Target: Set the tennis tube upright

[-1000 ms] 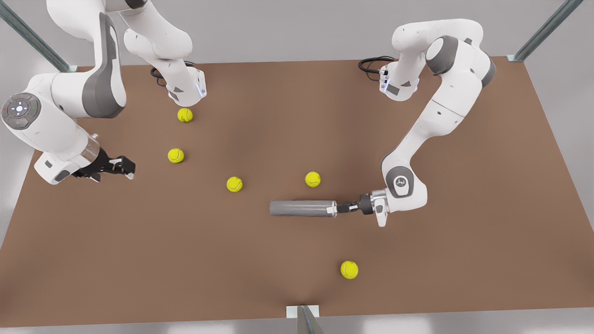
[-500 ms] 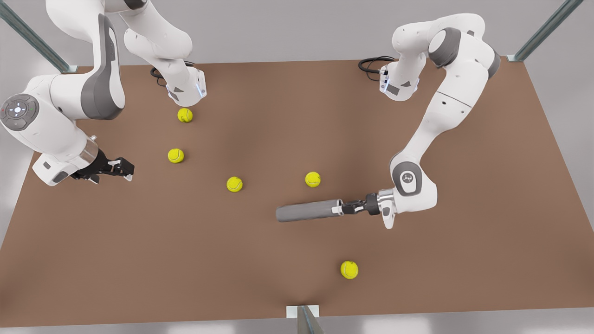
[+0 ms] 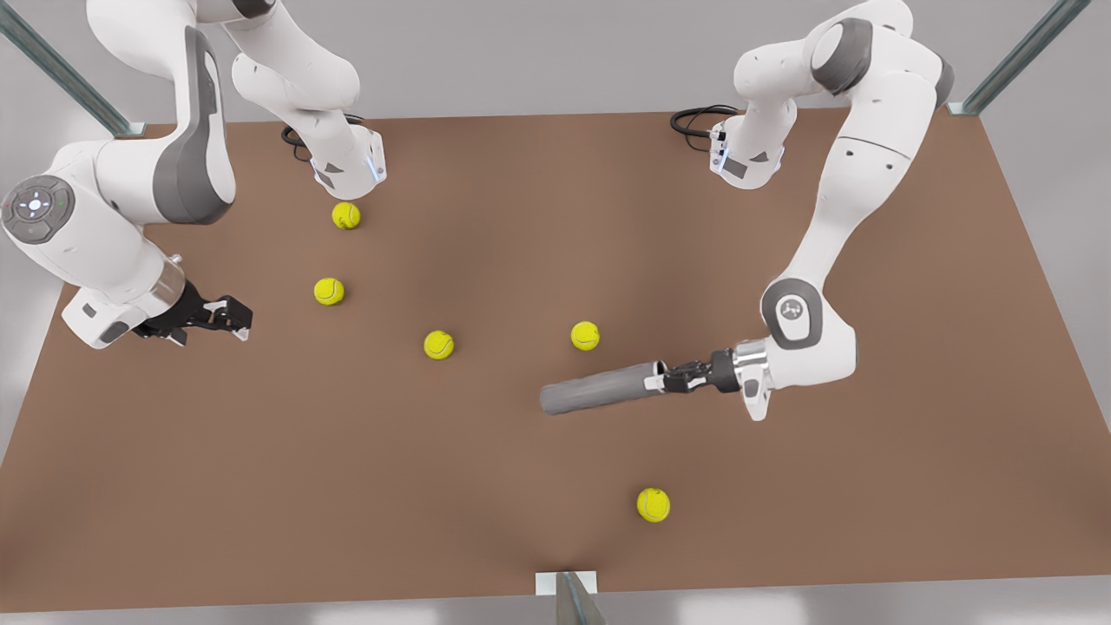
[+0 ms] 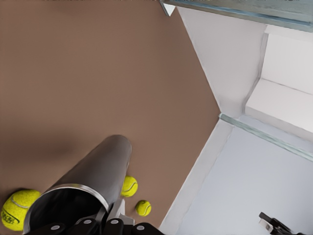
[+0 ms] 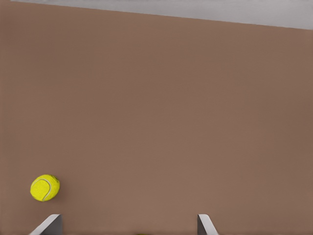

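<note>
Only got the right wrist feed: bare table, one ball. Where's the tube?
Observer: The left gripper is shut on the tube at its open, rimmed end, toward the front view's right.
Operator: Upright?
Observer: No. It lies lengthwise, slanted, with its far end pointing to the front view's left.
Operator: Balls in the way?
Observer: There are five on the table. The nearest ball sits apart from the tube, on the side toward the arm bases.
Operator: And my arm?
Observer: The right gripper waits open near the table's edge at the front view's left.
</note>
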Robot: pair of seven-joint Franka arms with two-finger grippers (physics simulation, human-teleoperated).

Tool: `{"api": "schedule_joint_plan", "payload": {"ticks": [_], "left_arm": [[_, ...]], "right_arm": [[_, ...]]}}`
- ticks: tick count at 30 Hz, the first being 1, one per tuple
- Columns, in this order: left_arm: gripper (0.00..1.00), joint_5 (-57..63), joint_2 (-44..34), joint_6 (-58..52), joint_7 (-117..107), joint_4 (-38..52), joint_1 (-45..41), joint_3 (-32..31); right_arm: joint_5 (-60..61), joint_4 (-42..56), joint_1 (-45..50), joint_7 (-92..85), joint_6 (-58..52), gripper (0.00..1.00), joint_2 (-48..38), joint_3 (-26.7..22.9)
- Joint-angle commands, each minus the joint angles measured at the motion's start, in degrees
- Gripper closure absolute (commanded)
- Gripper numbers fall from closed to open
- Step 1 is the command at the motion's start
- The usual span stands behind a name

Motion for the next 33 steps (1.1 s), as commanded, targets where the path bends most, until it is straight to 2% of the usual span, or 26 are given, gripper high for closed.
{"api": "schedule_joint_plan", "payload": {"ticks": [1,21,33], "left_arm": [[0.79,-0.7,-0.2,-0.2,-0.3,0.0,0.1,-0.1],[0.79,22.0,-7.5,-2.7,-12.6,-0.2,3.1,0.0],[0.79,29.5,-9.5,-5.5,-12.7,0.4,4.8,0.1]], "right_arm": [[0.0,0.0,-0.1,0.0,0.0,0.00,0.0,0.0],[0.0,0.0,-0.2,-0.3,0.4,0.00,0.3,0.0],[-0.1,-0.4,-0.3,-0.4,1.1,0.00,0.4,-0.1]]}}
